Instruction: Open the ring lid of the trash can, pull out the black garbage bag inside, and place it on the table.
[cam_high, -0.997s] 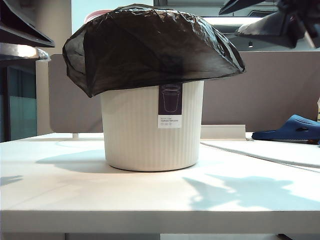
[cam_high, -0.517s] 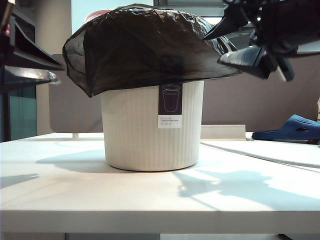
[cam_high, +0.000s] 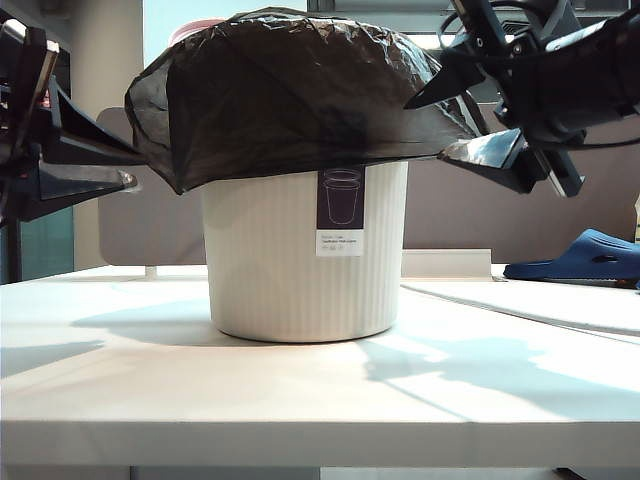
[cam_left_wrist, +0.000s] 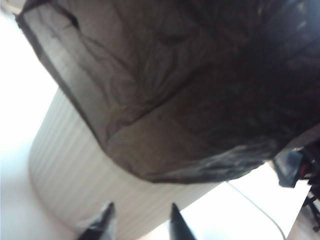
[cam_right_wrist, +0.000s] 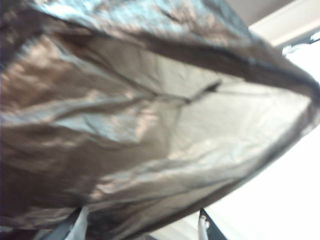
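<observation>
Here the approach is under way: the crinkled glossy black garbage bag (cam_high: 300, 95) drapes the ribbed cream-white plastic trash can (cam_high: 300, 260) at centre frame on the white bench (cam_high: 300, 390). The left gripper (cam_high: 125, 165), mid-left, and the right gripper (cam_high: 430, 125), upper right, flank it with jaws apart, holding nothing. Next, probably, each must close on the rim.

The exterior view sits low at the table (cam_high: 300, 400) edge, facing level and front-on at the trash can (cam_high: 300, 260) from nearby. The left wrist view looks from beside and below at the can's ribbed wall and the black garbage bag (cam_left_wrist: 200, 90), close up. The right wrist view is closer still, filled by the bag. All three share that bag.
</observation>
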